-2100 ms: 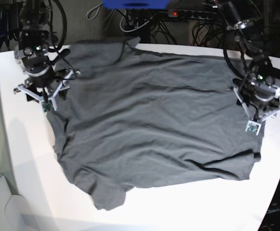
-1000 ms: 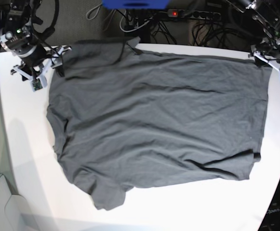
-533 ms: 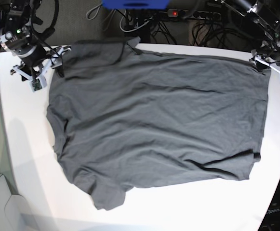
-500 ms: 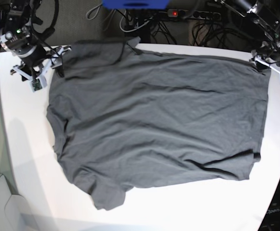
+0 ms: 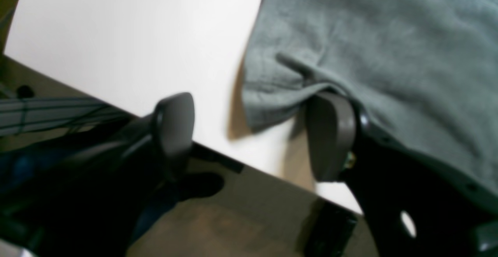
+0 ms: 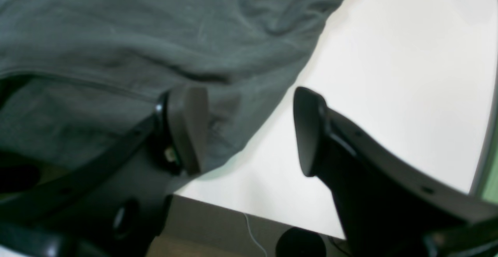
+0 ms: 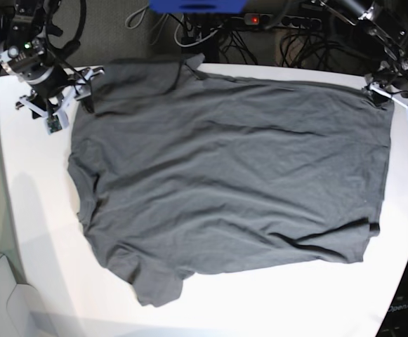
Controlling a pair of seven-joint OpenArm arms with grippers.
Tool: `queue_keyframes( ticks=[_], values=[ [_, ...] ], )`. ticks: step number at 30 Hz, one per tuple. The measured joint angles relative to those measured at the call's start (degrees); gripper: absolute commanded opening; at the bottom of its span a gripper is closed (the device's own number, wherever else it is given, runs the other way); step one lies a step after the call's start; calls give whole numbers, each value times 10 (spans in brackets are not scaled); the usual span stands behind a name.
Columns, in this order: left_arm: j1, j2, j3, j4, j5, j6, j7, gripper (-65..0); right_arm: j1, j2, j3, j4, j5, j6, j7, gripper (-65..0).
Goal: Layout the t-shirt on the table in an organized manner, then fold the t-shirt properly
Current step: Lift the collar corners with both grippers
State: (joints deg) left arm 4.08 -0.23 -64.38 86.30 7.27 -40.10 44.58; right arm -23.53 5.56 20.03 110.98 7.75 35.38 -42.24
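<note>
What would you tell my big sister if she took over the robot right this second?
Left pincer: open, holding nothing, one finger at the t-shirt corner at the table edge.
Right pincer: open, empty, at the other far corner.
T-shirt: spread fairly flat on the table, some wrinkles, near-left sleeve bunched.
Done: most of the layout.
Left: smooth that sleeve, then all the folding.

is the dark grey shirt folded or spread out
Spread out: the dark charcoal-grey cloth t-shirt lies open, single-layered and wrinkled, across the white table.
</note>
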Motion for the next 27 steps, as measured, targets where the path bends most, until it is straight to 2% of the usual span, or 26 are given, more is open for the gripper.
queue_keyframes(
  ticks=[3, 10, 15, 22, 24, 25, 27],
  values=[
    [0, -6, 0, -16, -25, 2, -3, -254, 0, 0, -1, 0, 0, 0, 0, -293],
    [-3, -15, 3, -41, -40, -2, -16, -520, 0, 0, -1, 0, 0, 0, 0, -294],
    [-11, -19, 11, -44, -35, -2, -14, -647, -3, 0, -1, 0, 0, 0, 1, -295],
    [-9, -26, 33, -41, -31, 0, -5, -646, -16, -1, -2, -2, 0, 0, -5, -291],
    [-9, -26, 33, -41, -31, 0, -5, -646, -10, 0, -2, -9, 0, 0, -21, -291],
    [-9, -26, 33, -41, -31, 0, -5, -646, -9, 0, -2, -17, 0, 9, -28, -291],
    [-9, -26, 33, -41, -31, 0, -5, -645, -4, -1, -2, -28, 0, 46, -41, -291]
  ],
)
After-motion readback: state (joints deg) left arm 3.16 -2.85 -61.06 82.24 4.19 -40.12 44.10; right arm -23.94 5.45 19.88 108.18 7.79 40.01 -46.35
